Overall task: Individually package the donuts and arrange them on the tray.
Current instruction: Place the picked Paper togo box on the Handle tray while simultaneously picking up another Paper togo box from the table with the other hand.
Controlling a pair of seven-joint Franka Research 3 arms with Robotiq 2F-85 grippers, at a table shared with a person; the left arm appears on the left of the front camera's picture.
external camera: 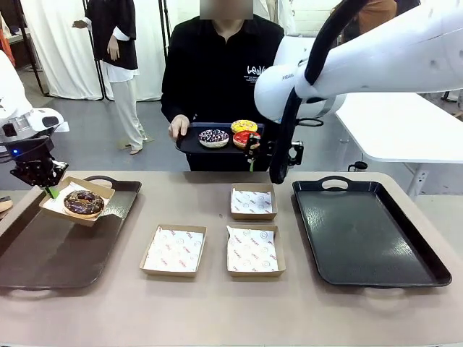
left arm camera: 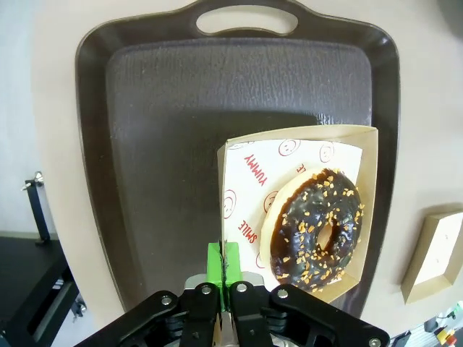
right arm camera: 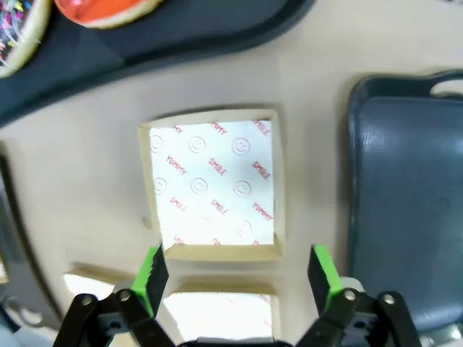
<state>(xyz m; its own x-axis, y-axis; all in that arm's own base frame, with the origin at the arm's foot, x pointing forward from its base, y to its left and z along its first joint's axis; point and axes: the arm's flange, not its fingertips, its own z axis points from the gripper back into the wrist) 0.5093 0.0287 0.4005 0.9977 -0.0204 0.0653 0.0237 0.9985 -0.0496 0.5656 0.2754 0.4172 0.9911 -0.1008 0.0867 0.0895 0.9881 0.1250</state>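
Observation:
A chocolate donut with sprinkles (external camera: pixel 83 202) (left arm camera: pixel 318 228) lies in a paper-lined cardboard box (external camera: pixel 101 189) (left arm camera: pixel 300 148). My left gripper (external camera: pixel 51 189) (left arm camera: pixel 225 264) is shut on that box's edge and holds it just over the left dark tray (external camera: pixel 51 249) (left arm camera: pixel 166 144). Across the table a person holds a small black tray (external camera: pixel 189 142) (right arm camera: pixel 181 36) carrying a purple donut (external camera: pixel 213 137) (right arm camera: pixel 18 29), a yellow donut (external camera: pixel 244 126) and a red donut (external camera: pixel 243 139) (right arm camera: pixel 105 11). My right gripper (external camera: pixel 255 160) (right arm camera: pixel 239 271) hangs open, empty, above the far empty box (external camera: pixel 253 201) (right arm camera: pixel 213 184).
Two more empty paper-lined boxes (external camera: pixel 173 249) (external camera: pixel 253 251) sit at the table's middle front. A large black tray (external camera: pixel 365 231) (right arm camera: pixel 405 202) lies bare on the right. The person's hand (external camera: pixel 179 128) grips the small tray's left end.

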